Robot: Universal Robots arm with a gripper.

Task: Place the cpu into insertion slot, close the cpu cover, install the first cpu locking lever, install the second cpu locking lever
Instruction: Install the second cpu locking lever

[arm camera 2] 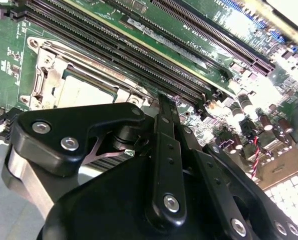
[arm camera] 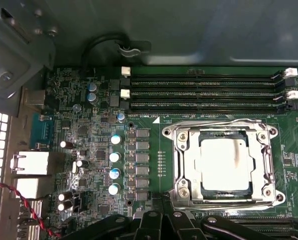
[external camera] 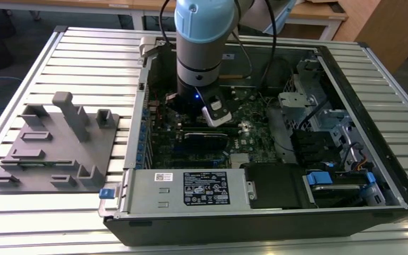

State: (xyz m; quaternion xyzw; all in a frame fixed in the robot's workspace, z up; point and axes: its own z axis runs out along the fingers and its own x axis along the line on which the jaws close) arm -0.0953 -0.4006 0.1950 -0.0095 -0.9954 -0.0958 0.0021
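From the exterior view, the pale blue and grey robot arm (external camera: 200,42) reaches down into the open black computer case (external camera: 275,212) that lies on the slatted metal table (external camera: 27,64), and its black gripper (external camera: 189,109) is low over the green motherboard (external camera: 239,143), near the back part of the board. On the exterior view's left of the case stands a grey plastic fixture tray (external camera: 51,146) with several upright pieces. In the second wrist view, the gripper (arm camera 2: 161,107) shows its black linkage bars and silver screws very close to the camera, and the two fingers (arm camera 2: 164,120) seem to lie together with no gap between them and nothing held. Just beyond them is the insertion slot with its shiny silver metal rim (arm camera 2: 43,75), and the small square cpu with the dull silver-grey top (arm camera 2: 83,90) lies flat inside it, partly hidden by the gripper. Long black memory slots (arm camera 2: 138,50) run beside the socket. In the first wrist view, the cpu (arm camera: 224,162) sits in the insertion slot (arm camera: 181,165), and the thin silver cpu cover frame (arm camera: 186,137) appears to lie down around it, with the chip visible through its window. I cannot tell if the levers are locked. The black gripper links (arm camera: 159,225) are just beside the socket edge.
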